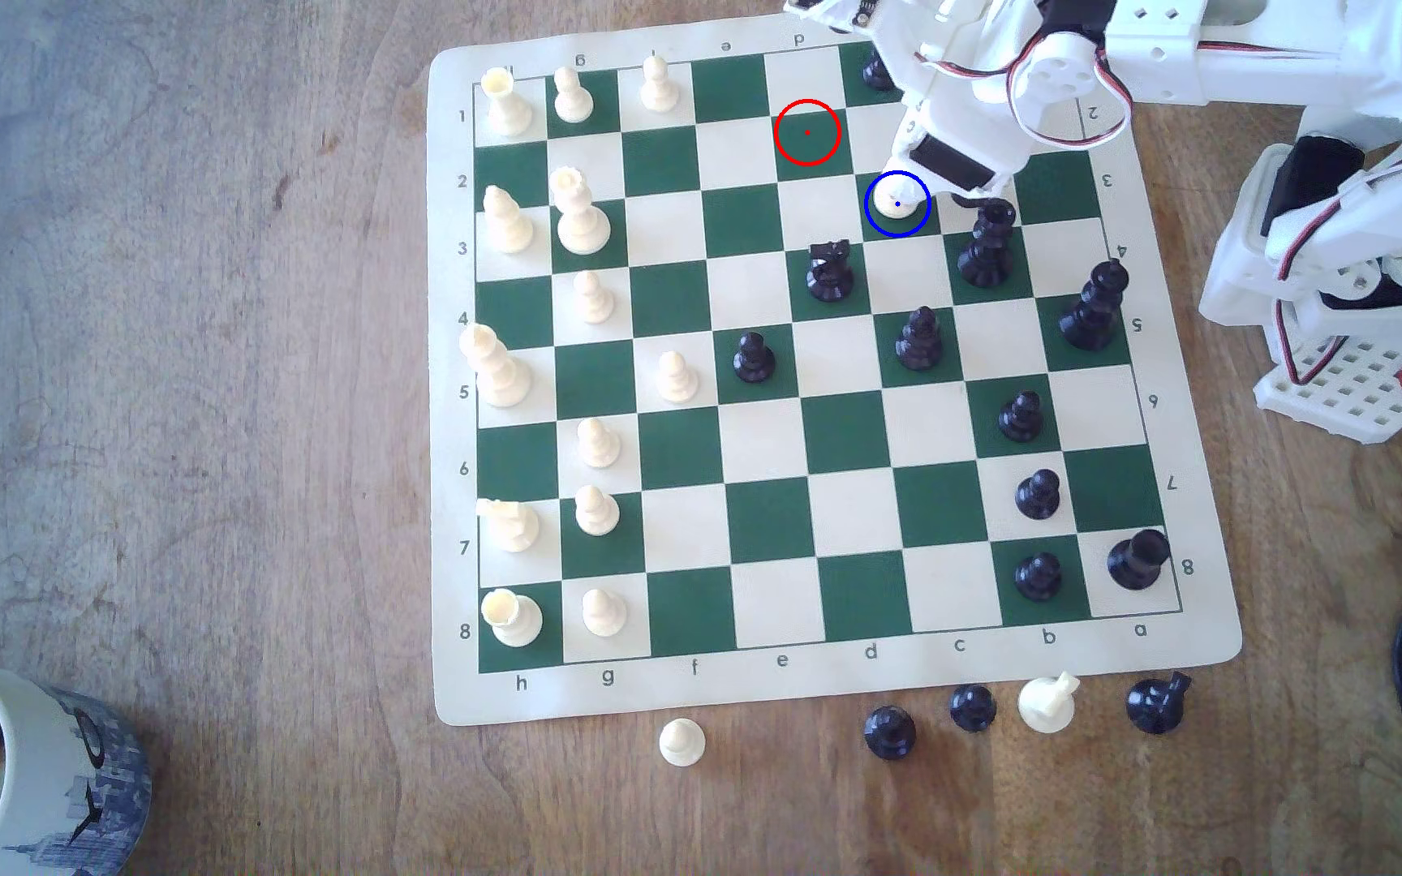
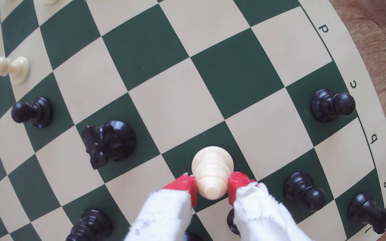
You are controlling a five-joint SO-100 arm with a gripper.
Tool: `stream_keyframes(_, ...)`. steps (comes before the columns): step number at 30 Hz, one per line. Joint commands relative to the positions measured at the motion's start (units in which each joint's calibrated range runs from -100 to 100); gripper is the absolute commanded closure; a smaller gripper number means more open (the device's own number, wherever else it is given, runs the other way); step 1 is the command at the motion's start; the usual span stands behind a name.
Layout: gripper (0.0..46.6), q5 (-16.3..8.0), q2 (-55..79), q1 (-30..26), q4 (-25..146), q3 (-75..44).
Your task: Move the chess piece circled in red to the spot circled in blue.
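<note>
Fingers (image 2: 212, 188) clamped on cream bishop (image 2: 212, 169); base apparently resting on blue-ringed square (image 1: 921, 221), upright.

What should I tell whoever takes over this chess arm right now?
Tool: red-tipped fingers shut on the chess piece's upper part.
Chess piece: upright inside the blue-ringed spot; whether its base touches the board is unclear. The red-ringed square is vacated.
Done: the carry.
Left: confirm it is seated, open the tool, lift clear of the black knight and nearby black pawn.
</note>
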Motion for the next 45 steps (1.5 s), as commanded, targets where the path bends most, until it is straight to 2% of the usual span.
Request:
stream_keyframes(1,44.1,0.3,0.2,0.6,-1.3,-0.7)
stream_keyframes(4,44.0,0.3,0.3,0.6,-1.4,-0.7)
stream_keyframes(8,41.3,0.3,0.6,0.6,-1.5,-0.3)
stream_keyframes(9,39.3,0.3,0.6,0.6,-1.4,-0.3)
stream_keyframes(13,36.2,0.3,0.4,0.8,-1.4,-0.2)
stream_keyframes(18,30.7,-0.1,-5.3,1.3,-1.4,-0.2)
stream_keyframes(26,30.4,-0.1,-12.6,1.4,4.9,-1.0)
stream_keyframes(36,30.8,-0.6,-32.6,-1.1,17.9,2.3)
stream_keyframes(39,31.0,-1.8,-37.5,-1.3,17.7,6.0)
stream_keyframes(42,31.0,-2.0,-37.9,-1.2,16.6,7.0)
stream_keyframes(45,31.0,-1.6,-42.1,-1.3,4.0,11.3)
